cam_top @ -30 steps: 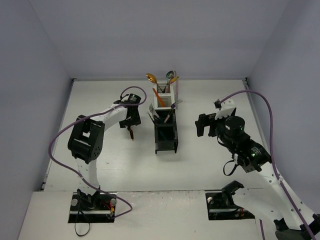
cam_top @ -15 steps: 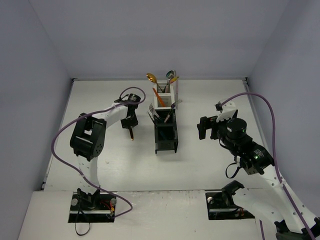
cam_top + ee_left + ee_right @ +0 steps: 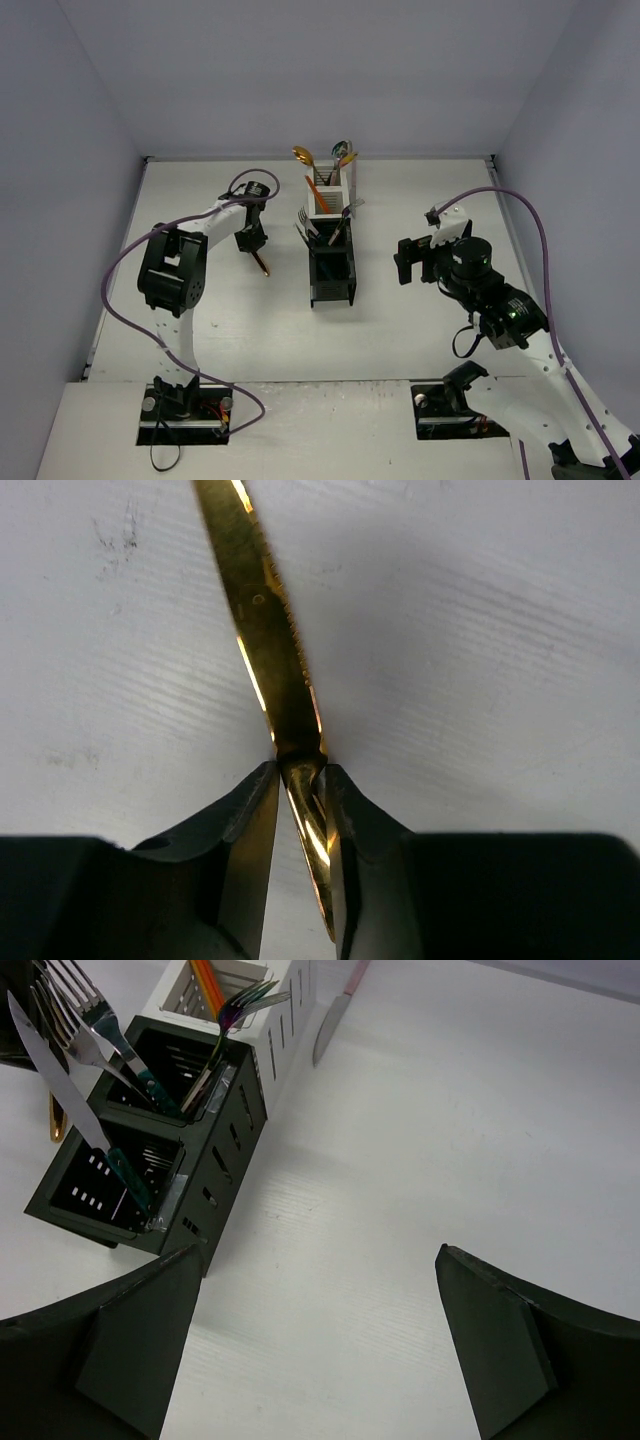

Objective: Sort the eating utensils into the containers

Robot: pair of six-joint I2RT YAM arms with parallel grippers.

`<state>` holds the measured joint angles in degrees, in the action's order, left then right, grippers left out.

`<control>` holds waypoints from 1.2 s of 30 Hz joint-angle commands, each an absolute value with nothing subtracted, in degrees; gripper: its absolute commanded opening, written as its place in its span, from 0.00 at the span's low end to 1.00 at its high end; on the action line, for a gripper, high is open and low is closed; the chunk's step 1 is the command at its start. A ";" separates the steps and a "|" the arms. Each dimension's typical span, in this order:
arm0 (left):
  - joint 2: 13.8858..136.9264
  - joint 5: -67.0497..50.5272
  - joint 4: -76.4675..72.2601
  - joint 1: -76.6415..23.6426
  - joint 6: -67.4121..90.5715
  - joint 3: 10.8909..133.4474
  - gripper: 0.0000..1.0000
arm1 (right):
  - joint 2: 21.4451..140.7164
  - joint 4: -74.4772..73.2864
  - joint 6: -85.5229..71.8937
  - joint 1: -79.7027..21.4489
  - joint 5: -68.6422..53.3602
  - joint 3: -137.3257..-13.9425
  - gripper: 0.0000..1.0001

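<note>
My left gripper [image 3: 250,241] is shut on the handle of a gold knife [image 3: 265,630]. Its serrated blade points away from the fingers [image 3: 245,820] over the white table, left of the containers [image 3: 331,240]. These form a row of two white bins at the back and two black bins [image 3: 150,1160] in front. Gold and teal spoons [image 3: 302,156] and an orange utensil stand in the white bins. Forks [image 3: 90,1020] and a teal-handled silver knife [image 3: 60,1070] stand in the black bins. My right gripper [image 3: 318,1255] hangs open and empty, to the right of the row.
A pink-handled knife [image 3: 335,1015] lies against the right side of a white bin. Purple cables [image 3: 520,200] loop off both arms. Grey walls close in the table on three sides, and the arm bases [image 3: 185,405] sit at the near edge.
The left gripper's jaws have closed onto the gold knife and the wrist has shifted slightly towards the back, turning the knife. The right arm has drifted a little.
</note>
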<state>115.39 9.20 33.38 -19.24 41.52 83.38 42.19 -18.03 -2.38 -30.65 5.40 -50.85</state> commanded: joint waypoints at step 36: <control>67.95 18.09 -17.62 -50.69 3.24 60.40 0.00 | 40.45 -21.98 -2.12 -33.92 6.75 -57.68 1.00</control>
